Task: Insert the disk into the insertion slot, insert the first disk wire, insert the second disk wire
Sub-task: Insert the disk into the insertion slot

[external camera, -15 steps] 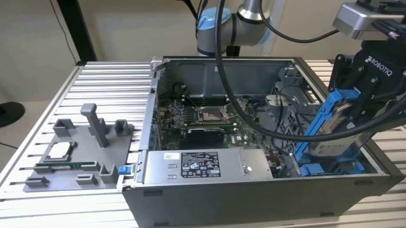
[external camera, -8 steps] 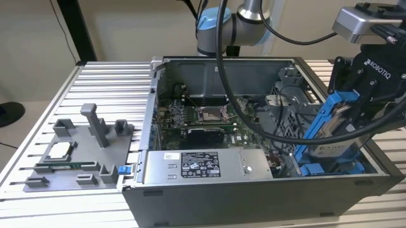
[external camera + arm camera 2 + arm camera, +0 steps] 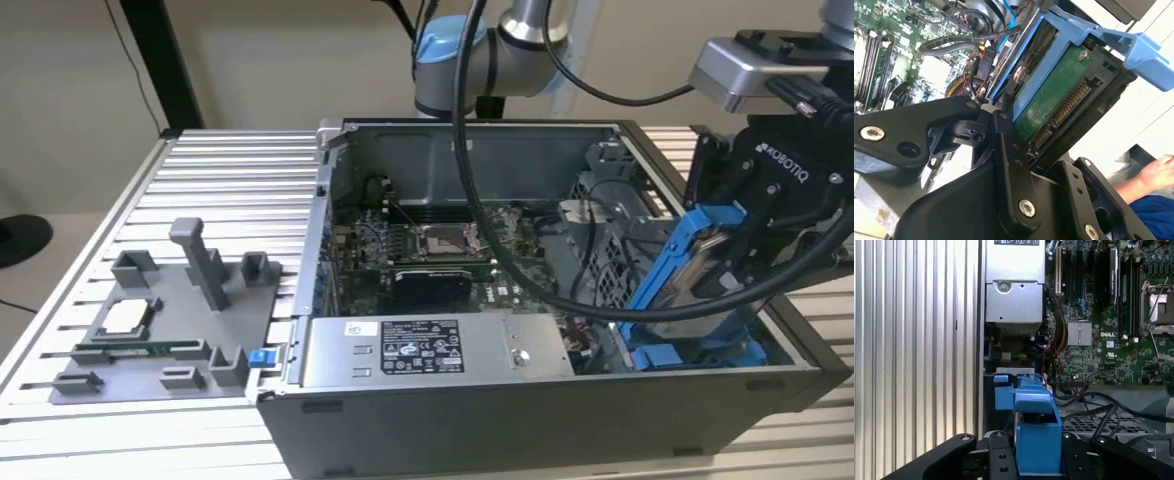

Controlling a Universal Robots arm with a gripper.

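Note:
My gripper (image 3: 731,262) is shut on the disk (image 3: 697,262), a drive in a bright blue carrier frame, held tilted above the end of the open computer case on the exterior view's right. In the second wrist view the disk (image 3: 1056,102) shows its green circuit board and connector row between the black fingers (image 3: 1010,150). The first wrist view has the blue carrier (image 3: 1036,432) between the fingers. The insertion slot (image 3: 701,355), with blue rails, lies just below the disk's lower end. Black cables (image 3: 1094,405) run over the perforated cage; I cannot tell which are the disk wires.
A grey power supply box (image 3: 427,350) sits along the case's front wall. The motherboard (image 3: 427,245) fills the case floor. A grey fixture plate (image 3: 167,330) lies on the slatted table at the exterior view's left. A person's hand (image 3: 1156,170) is nearby.

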